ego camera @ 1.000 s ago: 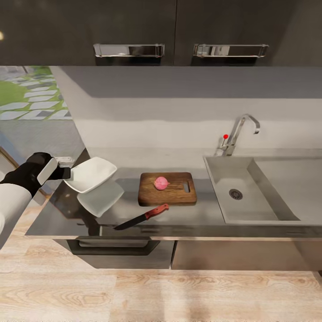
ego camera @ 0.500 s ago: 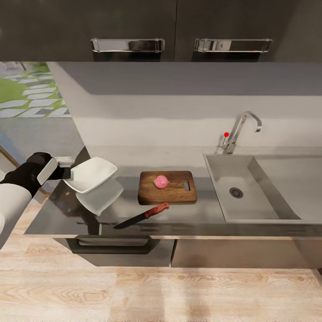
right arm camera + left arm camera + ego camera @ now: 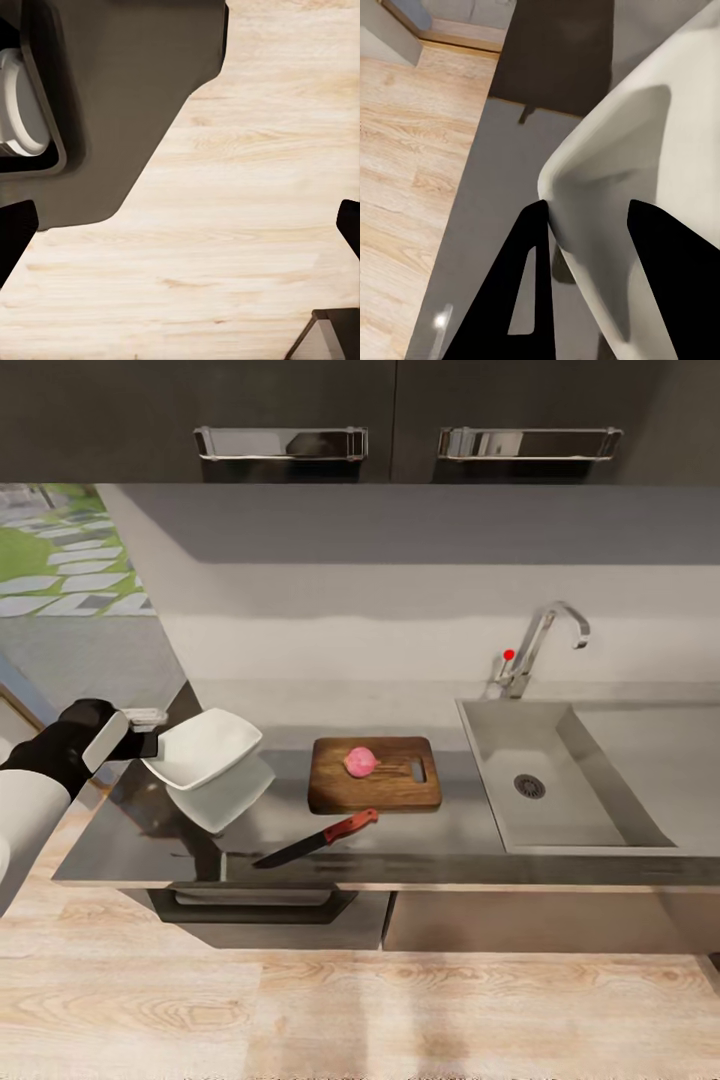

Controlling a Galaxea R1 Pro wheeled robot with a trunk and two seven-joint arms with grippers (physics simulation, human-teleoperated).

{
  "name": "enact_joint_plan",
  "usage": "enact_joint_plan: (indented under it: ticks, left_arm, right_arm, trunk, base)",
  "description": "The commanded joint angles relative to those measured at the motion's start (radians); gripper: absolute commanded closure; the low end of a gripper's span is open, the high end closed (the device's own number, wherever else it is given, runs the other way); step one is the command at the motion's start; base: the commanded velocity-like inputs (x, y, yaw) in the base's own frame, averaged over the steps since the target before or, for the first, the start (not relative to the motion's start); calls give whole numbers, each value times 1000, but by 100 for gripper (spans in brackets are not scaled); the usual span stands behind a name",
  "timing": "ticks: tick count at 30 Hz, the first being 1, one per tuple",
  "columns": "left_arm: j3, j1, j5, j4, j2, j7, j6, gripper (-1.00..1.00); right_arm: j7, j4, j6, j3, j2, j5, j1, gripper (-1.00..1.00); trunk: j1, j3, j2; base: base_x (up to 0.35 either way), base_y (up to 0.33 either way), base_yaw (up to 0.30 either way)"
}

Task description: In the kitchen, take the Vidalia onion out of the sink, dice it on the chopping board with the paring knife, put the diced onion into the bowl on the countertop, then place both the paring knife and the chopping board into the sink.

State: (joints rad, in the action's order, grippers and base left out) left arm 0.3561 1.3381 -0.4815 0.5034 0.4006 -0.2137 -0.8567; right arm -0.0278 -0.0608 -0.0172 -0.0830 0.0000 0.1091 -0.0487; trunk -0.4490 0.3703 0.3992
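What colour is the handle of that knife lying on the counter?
Red. The knife handle shows best in the head view, with a dark blade beside it.

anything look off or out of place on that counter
Yes: the paring knife lies at the countertop's front edge, blade angled toward the rim. The bowl is tilted, held above the counter by the left gripper.

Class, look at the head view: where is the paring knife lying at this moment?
The paring knife lies on the countertop near its front edge, just in front of the chopping board, red handle towards the board.
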Motion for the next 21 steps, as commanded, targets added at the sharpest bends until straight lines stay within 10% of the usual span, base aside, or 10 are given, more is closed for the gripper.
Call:
enact_joint_plan:
  ticks: [1,9,10,21]
  left_arm:
    - [9,0,-16,-10,1,-7,-2,100]
    - [9,-1,-16,-10,1,-7,-2,100]
    - [9,-1,-16,-10,1,-7,-2,-100]
    - [8,-1,-16,-4,7,-7,-2,-100]
  right_arm:
    - [-3,0,-2,-9,0,11,0,-100]
    - [-3,0,-3,-8,0,11,0,-100]
    - [-3,0,-3,-9,0,11,0,-100]
    - [-3,0,-3,-9,0,11,0,-100]
  trunk:
    - [-1,3,1]
    - [-1,6,1]
    - [-1,6,1]
    - [-1,6,1]
  base:
    - [0,0,0]
    - [0,0,0]
    - [0,0,0]
    - [0,0,0]
